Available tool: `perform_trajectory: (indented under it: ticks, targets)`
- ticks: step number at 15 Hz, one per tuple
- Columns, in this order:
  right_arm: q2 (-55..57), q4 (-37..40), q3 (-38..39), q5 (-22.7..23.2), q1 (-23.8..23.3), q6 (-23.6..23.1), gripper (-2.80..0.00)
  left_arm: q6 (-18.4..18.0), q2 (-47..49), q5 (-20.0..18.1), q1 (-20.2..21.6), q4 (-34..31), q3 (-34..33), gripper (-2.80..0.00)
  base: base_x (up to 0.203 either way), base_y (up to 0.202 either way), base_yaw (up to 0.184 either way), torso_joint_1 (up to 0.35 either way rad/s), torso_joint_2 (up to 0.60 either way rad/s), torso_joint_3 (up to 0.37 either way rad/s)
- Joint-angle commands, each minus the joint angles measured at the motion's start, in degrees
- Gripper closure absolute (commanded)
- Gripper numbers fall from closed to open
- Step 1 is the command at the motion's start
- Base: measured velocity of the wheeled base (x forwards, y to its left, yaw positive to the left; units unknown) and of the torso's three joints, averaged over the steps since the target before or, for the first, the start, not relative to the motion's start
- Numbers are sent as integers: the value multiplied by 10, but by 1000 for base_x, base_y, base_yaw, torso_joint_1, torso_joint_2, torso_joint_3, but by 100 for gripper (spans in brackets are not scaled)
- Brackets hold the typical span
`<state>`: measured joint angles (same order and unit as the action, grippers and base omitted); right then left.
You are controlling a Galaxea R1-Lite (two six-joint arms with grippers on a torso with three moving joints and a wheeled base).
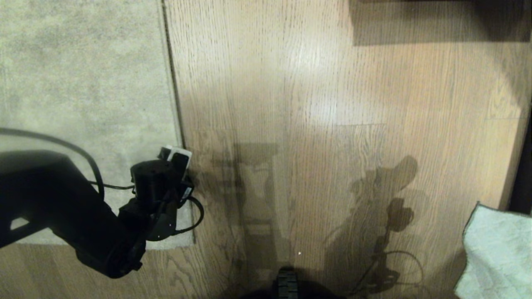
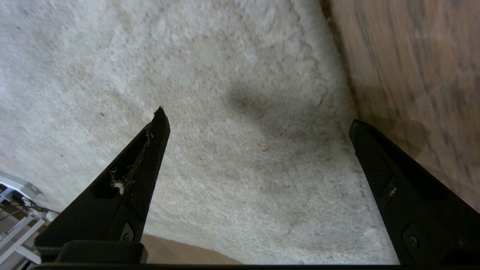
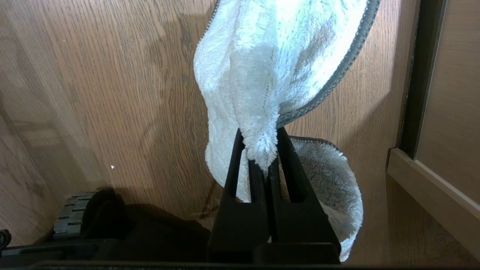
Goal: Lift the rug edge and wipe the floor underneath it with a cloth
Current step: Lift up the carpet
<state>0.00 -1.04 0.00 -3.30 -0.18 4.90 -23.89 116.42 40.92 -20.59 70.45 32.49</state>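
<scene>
Left gripper over the rug's near corner, at about 8 o'clock in the head view, fingers spread wide with nothing between them. In the left wrist view one finger is over the pile and the other sits out past the rug edge, over the floor. Whether the tips touch the rug can't be told. Lint on the finger over the rug.

Rug fills the head view from 9 to 11 o'clock, lying flat. Its edge runs from 11 o'clock down toward the left gripper; the corner sits just beside the arm, at about 7 o'clock. Dark gap line along the border where it meets the floor.

Right gripper clamped tight on the cloth, pinching a bunched fold between the fingertips. The rest of the cloth hangs past the fingers, dark stitched edging curving round one side. In the head view only the cloth shows, at 4 o'clock by the frame edge, well apart from the rug; the gripper itself is out of frame there.

Floor is wood-grain planks, bright glare patch near centre, arm shadows at 5–6 o'clock. A dark base wheel at 6 o'clock. Wood panel with a dark strip at 3 o'clock in the right wrist view.
</scene>
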Motion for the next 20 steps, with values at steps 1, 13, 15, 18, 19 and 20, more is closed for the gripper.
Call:
perform_trajectory:
  ticks: [1, 13, 15, 18, 19, 20]
  targets:
    - [1, 0, 0, 0, 0, 0, 0, 4, 9, 4, 3, 4, -6, -280, 0, 0, 0, 0, 0, 0]
    - [1, 0, 0, 0, 0, 0, 0, 21, 5, 2, 56, 5, -44, -280, 0, 0, 0, 0, 0, 0]
    - [1, 0, 0, 0, 0, 0, 0, 23, -4, 0, 56, 5, -40, -280, 0, 0, 0, 0, 0, 0]
    - [1, 0, 0, 0, 0, 0, 0, 25, -21, -2, 31, 4, -38, -280, 0, 0, 0, 0, 0, 0]
    - [1, 0, 0, 0, 0, 0, 0, 26, -27, -2, 23, 4, -35, -280, 0, 0, 0, 0, 0, 0]
    - [1, 0, 0, 0, -1, 0, 0, 26, -35, -1, 12, 3, -34, -280, 0, 0, 0, 0, 0, 0]
